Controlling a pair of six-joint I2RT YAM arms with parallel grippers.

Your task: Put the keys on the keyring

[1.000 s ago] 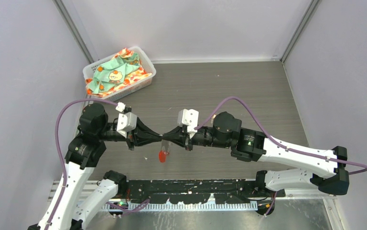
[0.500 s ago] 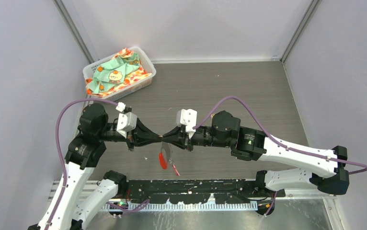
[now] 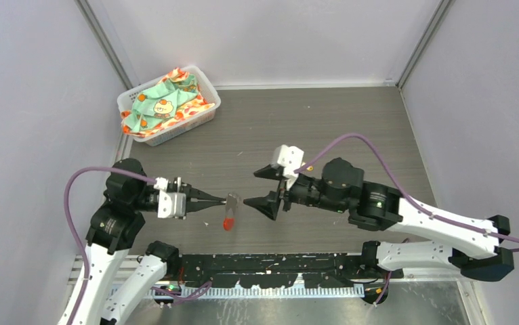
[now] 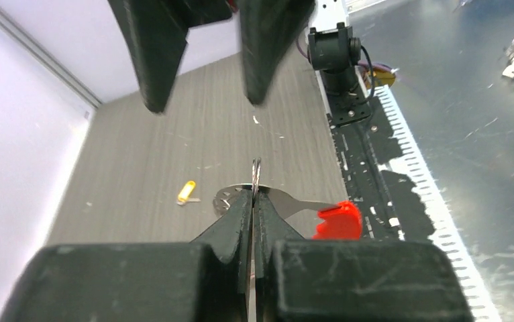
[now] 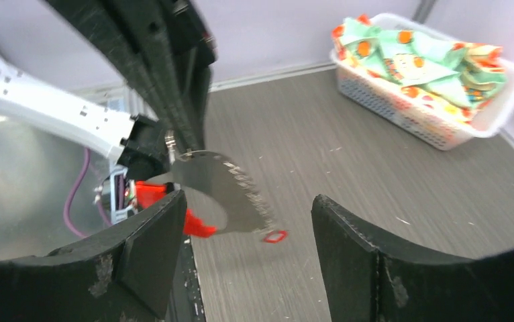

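We find only a narrow gap between the left gripper, its fingers pinched on the keyring, and the spread fingers of the right gripper; the hanging keyring fills much of it. Beyond them the table is free but for a small yellow key and the cloth-filled basket in the far left corner.

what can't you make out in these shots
- Left wrist: how the red piece joins the keyring; fingers of the left gripper cover it.
- Right wrist: that red piece again, blurred and half behind a finger of the right gripper.
- Top external: the yellow key, showing only in part beside the right gripper's white mount.
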